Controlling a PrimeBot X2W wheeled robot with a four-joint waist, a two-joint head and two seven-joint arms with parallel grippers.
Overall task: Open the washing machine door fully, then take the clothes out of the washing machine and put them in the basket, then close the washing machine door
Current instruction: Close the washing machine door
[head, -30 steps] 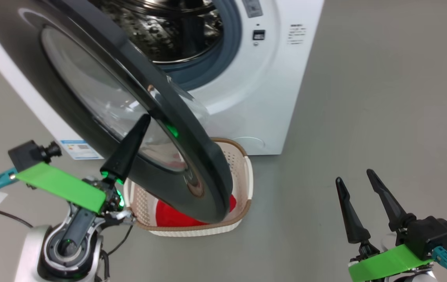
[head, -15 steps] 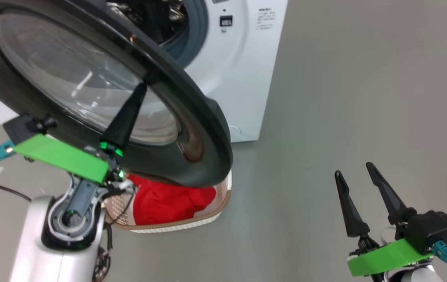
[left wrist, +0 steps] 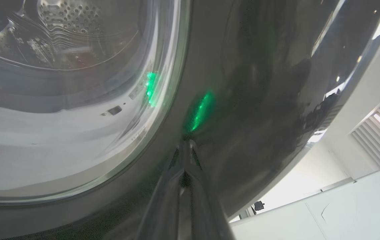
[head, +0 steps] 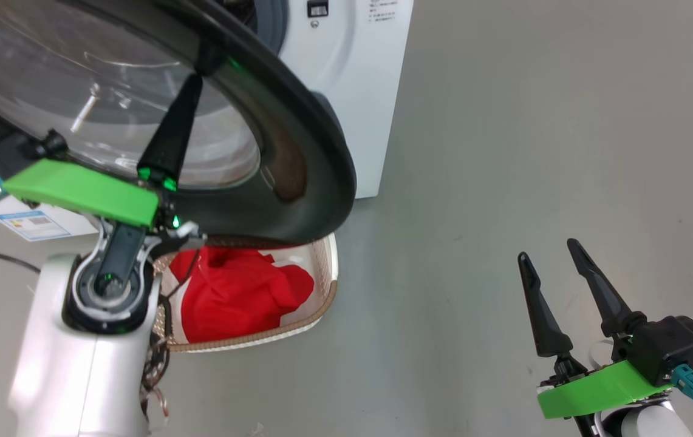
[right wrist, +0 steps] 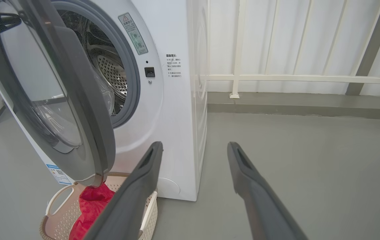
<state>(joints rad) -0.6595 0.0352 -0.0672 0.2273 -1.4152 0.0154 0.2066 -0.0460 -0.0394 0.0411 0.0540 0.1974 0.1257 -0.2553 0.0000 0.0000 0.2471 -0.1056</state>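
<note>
I am looking down from the head camera at the washing machine (head: pixel 352 91), a white front-loader on a grey floor (head: pixel 504 152). The washing machine door (head: pixel 297 152) stands partly open, and its glossy black rim hangs over the far end of the basket (head: pixel 322 285). The left gripper (head: pixel 200 67) has its two dark fingers clenched together on nothing. Their tips press against the outer face of the door's rim (in the left wrist view they meet their own reflection there). The clothes (head: pixel 237 291), bright red, lie bunched inside the basket, just in front of the machine. The right gripper (head: pixel 548 250) hangs well apart at the lower right, fingers spread wide and empty.
</note>
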